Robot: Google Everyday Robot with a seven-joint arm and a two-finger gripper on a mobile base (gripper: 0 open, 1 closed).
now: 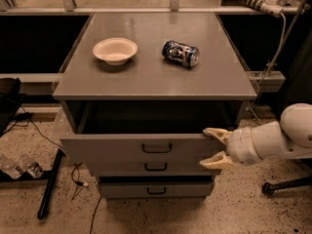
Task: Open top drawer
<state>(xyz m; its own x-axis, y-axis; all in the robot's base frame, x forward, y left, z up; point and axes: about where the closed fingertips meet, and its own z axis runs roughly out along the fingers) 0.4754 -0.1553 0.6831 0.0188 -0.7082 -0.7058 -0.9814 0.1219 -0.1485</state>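
Note:
The top drawer (112, 147) of the grey cabinet is pulled partly out. It has a plain grey front, a small black loop handle (156, 148) and a dark tray behind it. My gripper (213, 146) is at the drawer front's right end. Its two cream fingers are spread, the upper fingertip (212, 132) at the front's top right corner and the lower one (211, 162) near its bottom right corner. It holds nothing. My white arm (280, 138) comes in from the right.
Two narrower grey drawers (155, 167) (156, 190) sit below. On the cabinet top (156, 77) are a cream bowl (115, 50) and a blue can (181, 53) lying on its side. A black pole (48, 189) leans at the left. A chair base (287, 185) stands at the right.

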